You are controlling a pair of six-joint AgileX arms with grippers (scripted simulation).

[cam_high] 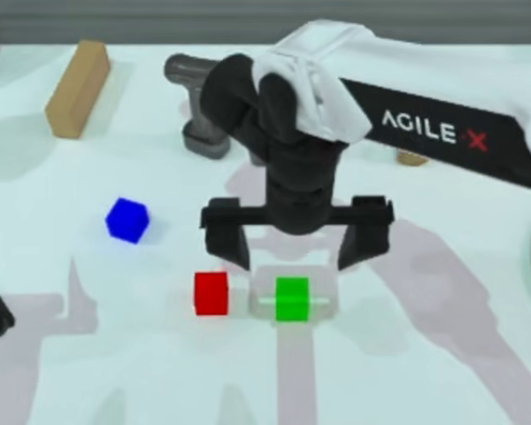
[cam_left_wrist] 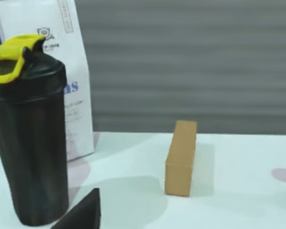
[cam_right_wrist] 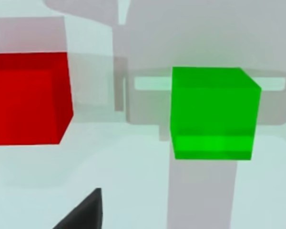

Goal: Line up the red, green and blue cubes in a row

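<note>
green cube point(cam_high: 291, 297) just right of red cube point(cam_high: 211, 293), blue cube point(cam_high: 126, 220) farther left, behind

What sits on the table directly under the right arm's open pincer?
Under the right pincer, the green cube rests on the table, apart from the red cube beside it. The arm covers part of the dark drill behind.
</note>
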